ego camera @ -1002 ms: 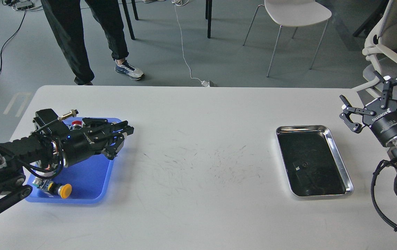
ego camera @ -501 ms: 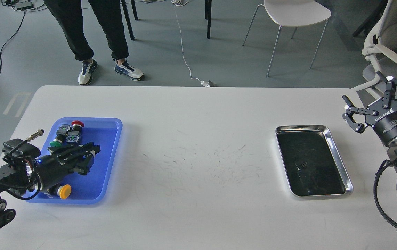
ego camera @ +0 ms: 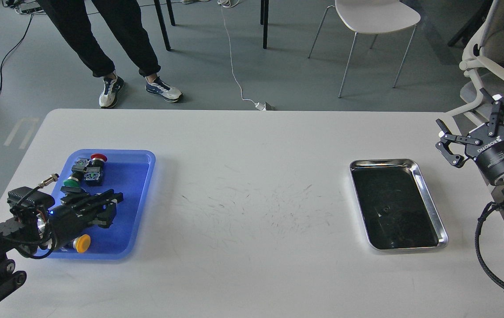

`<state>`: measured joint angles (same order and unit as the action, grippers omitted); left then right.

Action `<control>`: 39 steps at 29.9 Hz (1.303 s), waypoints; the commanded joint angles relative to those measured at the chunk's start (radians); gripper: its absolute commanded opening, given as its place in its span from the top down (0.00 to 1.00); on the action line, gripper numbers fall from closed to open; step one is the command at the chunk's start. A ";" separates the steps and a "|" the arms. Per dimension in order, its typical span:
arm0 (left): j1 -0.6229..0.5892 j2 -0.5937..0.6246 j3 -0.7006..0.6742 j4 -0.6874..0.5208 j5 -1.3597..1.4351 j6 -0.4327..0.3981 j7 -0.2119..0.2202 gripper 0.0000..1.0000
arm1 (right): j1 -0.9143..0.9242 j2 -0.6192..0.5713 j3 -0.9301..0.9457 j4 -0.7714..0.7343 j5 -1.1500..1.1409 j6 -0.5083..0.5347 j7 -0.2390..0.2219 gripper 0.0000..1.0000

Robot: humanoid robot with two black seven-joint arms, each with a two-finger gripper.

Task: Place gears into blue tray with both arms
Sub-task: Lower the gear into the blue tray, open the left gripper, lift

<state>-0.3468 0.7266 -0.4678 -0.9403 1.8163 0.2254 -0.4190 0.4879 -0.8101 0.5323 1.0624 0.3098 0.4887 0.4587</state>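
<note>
The left gripper (ego camera: 113, 205) hangs over the middle of the blue tray (ego camera: 139, 194), its dark fingers lying close together and pointing toward the desk's centre; whether they are parted or pressed together cannot be told. The right gripper (ego camera: 481, 121) is raised beyond the right edge of the desk, its two fingers spread wide apart and holding nothing.

The blue tray sits near the left edge of the white desk (ego camera: 252, 145). In its far-left corner lie a red-capped push-button (ego camera: 97, 159) and a green-capped push-button (ego camera: 72, 181); a yellow-capped push-button (ego camera: 82, 243) lies near its near edge, just beside the left arm.

Toward the desk's right edge stands a silver metal tray (ego camera: 428, 194) with a dark floor. Only a faint mark shows near its middle; anything else on that dark floor is too faint to make out.
</note>
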 commanded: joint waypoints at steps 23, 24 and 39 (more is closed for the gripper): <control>-0.325 0.059 -0.018 -0.170 -0.629 -0.053 0.058 0.11 | 0.020 -0.076 0.029 0.085 -0.001 0.000 -0.012 0.03; -0.354 0.044 -0.017 -0.161 -0.726 -0.075 0.083 0.11 | 0.021 -0.087 0.028 0.096 -0.004 0.000 -0.014 0.04; -0.501 -0.200 -0.025 0.291 -1.522 -0.389 0.143 0.04 | 0.357 -0.285 -0.128 0.444 -0.634 -0.147 -0.268 0.03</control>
<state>-0.8448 0.5320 -0.4880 -0.6591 0.3375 -0.1508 -0.2731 0.7280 -1.0351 0.5124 1.4219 -0.1562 0.3466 0.2501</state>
